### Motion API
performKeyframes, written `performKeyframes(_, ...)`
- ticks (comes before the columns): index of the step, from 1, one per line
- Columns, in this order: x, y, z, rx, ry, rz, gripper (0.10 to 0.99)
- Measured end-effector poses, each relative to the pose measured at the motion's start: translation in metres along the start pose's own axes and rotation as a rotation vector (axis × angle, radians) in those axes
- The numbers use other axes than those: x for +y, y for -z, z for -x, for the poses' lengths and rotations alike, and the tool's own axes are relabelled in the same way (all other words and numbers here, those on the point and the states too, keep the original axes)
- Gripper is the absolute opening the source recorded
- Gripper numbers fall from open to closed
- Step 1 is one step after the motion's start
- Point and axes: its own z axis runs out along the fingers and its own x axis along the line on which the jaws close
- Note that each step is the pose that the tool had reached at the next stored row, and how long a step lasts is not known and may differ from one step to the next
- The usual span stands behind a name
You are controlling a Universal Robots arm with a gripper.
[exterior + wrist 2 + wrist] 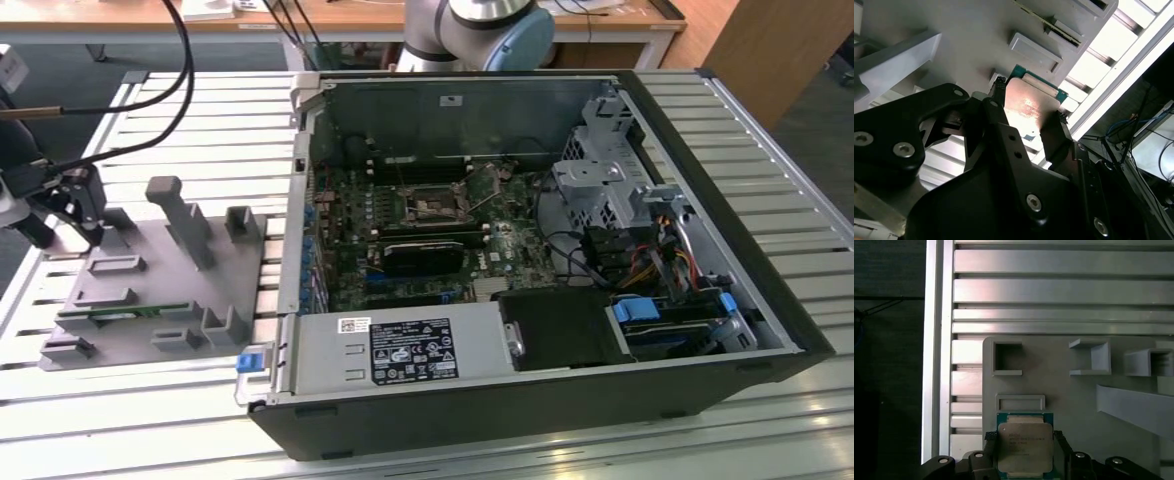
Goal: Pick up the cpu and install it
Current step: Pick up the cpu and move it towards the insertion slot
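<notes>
So the gripper (1025,441) was raised above the grey fixture plate (1069,395). Its two black fingers (990,442) were pinching the cpu (1025,447) from opposite edges, one on each side, snug against the green rim. The chip sat between them with its metal lid facing up, near a low rectangular frame (1020,402) moulded into the plate. It was lifted off the plate. In the second wrist view the lid caught a warm glare.

Further out, the plate had open square pockets (1007,358) and a tall upright post (187,225). A long green memory stick (118,312) lay in a slot toward the plate's nearer edge in the exterior view. All of it sat on a slatted aluminium table (1054,290).

Toward the exterior view's right, well apart from the gripper, was the open computer case (561,415) — motherboard (400,235) exposed, socket (434,207) in the middle of it, power supply (400,352) along the near wall. The arm's base joint (481,28) stood behind the case.
</notes>
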Motion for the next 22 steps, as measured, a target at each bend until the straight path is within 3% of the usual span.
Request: performKeyframes(22,0.0020,0.0098,0.0000,0.0002,0.000,0.000,0.533)
